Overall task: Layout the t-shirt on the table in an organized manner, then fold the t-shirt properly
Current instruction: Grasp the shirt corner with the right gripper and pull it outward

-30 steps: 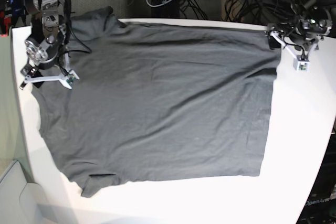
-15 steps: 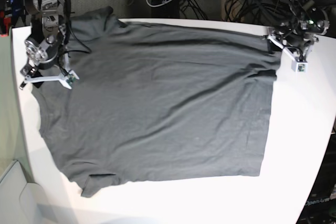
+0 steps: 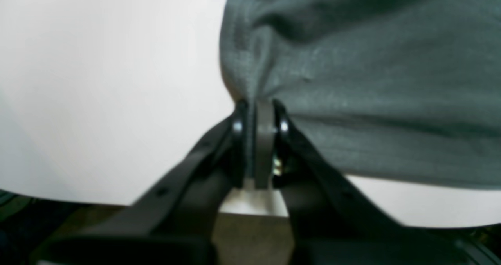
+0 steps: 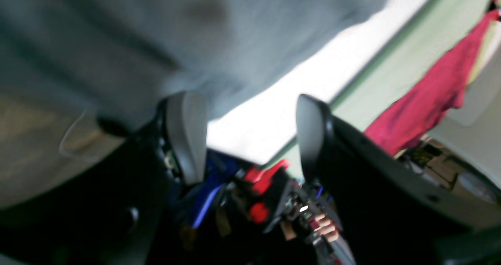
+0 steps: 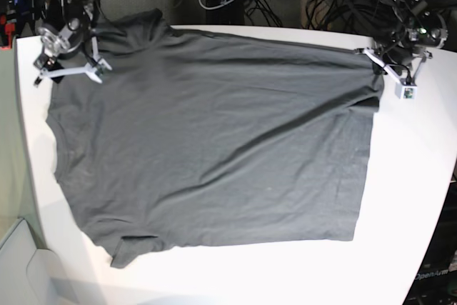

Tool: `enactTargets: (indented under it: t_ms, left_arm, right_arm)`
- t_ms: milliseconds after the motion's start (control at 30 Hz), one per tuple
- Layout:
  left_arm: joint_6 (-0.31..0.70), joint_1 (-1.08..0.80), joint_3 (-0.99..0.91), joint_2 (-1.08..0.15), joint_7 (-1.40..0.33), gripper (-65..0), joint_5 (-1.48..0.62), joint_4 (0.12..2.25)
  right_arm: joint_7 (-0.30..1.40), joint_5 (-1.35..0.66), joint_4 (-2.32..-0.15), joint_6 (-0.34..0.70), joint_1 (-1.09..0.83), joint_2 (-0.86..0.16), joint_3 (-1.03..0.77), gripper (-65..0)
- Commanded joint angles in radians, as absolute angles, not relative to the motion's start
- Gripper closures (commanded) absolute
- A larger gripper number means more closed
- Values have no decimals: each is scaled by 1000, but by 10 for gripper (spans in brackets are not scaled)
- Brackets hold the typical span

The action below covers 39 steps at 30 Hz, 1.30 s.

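The left gripper (image 3: 258, 112) is pinched tight on a fold at the edge of the t-shirt (image 5: 214, 148), at the hem corner by the table's (image 5: 414, 176) far edge. The right gripper (image 5: 66, 73) is being held with its jaws spread wide, nothing between them, above the shirt's opposite far corner. The dark grey shirt is lying spread across the white table.

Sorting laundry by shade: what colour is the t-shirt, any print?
Plain dark charcoal grey t-shirt, no print visible; the base view shows it best.
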State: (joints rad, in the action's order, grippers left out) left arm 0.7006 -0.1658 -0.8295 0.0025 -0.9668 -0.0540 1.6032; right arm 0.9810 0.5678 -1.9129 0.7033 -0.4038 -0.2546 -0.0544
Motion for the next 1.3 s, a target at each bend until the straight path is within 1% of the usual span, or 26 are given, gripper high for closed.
enactTargets:
  t_ms: [0,367,567,900,1267]
  left_arm:
    - [698,-168,-829,-1,-1003,-13,-28,1604]
    - [698,-156,-828,-2,-1003,-13,-28,1604]
    - [698,-156,-828,-4,-1004,-13,-28,1604]
    - [698,-154,-828,-4,-1004,-13,-28,1604]
    - [698,-154,-828,-7,-1004,-13,-28,1604]
  right_arm:
    - [983,579,-1931,698,-404,-266,-61,-365]
    - [983,578,-1933,698,-446,-266,-61,-365]
    - [983,578,-1989,698,-499,-269,-59,-365]
    - [983,578,-1985,698,-532,-268,-54,-365]
    - [981,576,-1977,698,-530,-217,-53,-365]
